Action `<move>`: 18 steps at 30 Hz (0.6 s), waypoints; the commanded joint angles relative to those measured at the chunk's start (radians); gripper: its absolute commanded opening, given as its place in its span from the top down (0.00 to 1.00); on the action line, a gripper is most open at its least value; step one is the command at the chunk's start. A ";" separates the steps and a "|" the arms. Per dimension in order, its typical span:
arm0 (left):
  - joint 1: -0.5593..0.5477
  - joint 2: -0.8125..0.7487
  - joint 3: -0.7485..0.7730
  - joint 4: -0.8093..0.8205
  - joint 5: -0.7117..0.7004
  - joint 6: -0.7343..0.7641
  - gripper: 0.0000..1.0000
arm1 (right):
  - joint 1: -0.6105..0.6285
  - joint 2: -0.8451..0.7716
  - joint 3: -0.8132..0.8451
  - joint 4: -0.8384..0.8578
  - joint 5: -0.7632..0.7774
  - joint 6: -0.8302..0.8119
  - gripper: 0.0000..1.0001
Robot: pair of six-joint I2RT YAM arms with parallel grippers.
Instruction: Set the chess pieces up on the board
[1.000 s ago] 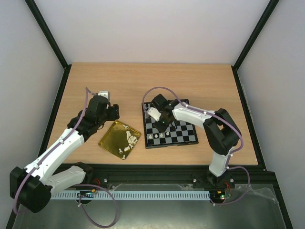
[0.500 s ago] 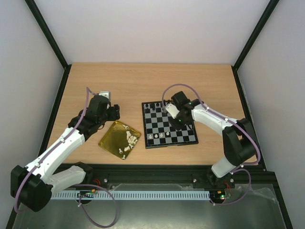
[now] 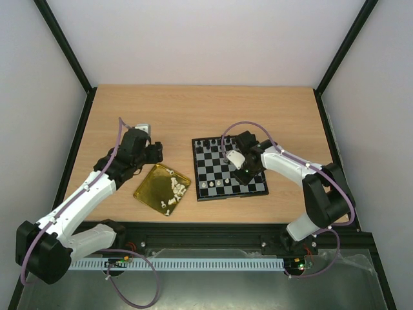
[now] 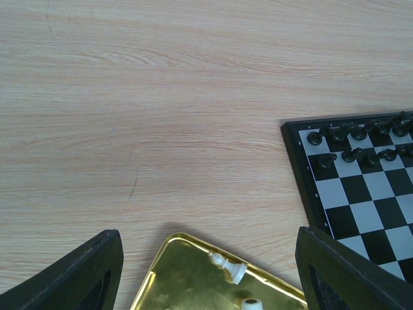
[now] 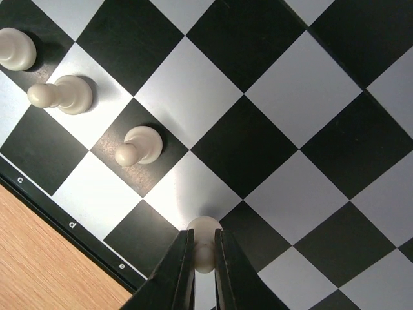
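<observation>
The board (image 3: 231, 196) lies right of the table's centre, with black chessmen (image 3: 213, 143) along its far side and four white pawns (image 3: 219, 183) near its front edge. My right gripper (image 3: 244, 173) hangs low over the board, shut on a white pawn (image 5: 204, 242) just above a square near the rim (image 5: 64, 219). Beside it stand four pawns (image 5: 139, 146). More white chess pieces (image 3: 173, 190) lie in the gold tray (image 3: 150, 189). My left gripper (image 3: 155, 152) hovers open over the tray's far corner (image 4: 187, 278), where one white piece (image 4: 228, 266) lies on its side.
The board's corner (image 4: 361, 200) with black chessmen (image 4: 355, 132) shows at the right of the left wrist view. Bare wooden table (image 3: 193, 110) stretches behind the tray and board. A black frame rail (image 3: 245, 227) runs along the near edge.
My right gripper has swung from the board's far left corner across to its right front part, staying shut on the pawn. The left arm has barely shifted.
</observation>
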 commanded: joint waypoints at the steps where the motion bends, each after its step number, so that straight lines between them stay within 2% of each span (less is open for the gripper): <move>1: 0.006 0.006 -0.001 -0.009 0.007 -0.001 0.25 | 0.004 0.006 -0.013 -0.022 -0.023 -0.004 0.91; 18: 0.008 0.018 0.001 -0.016 0.012 -0.003 0.25 | 0.019 0.031 -0.004 -0.003 -0.045 0.014 0.91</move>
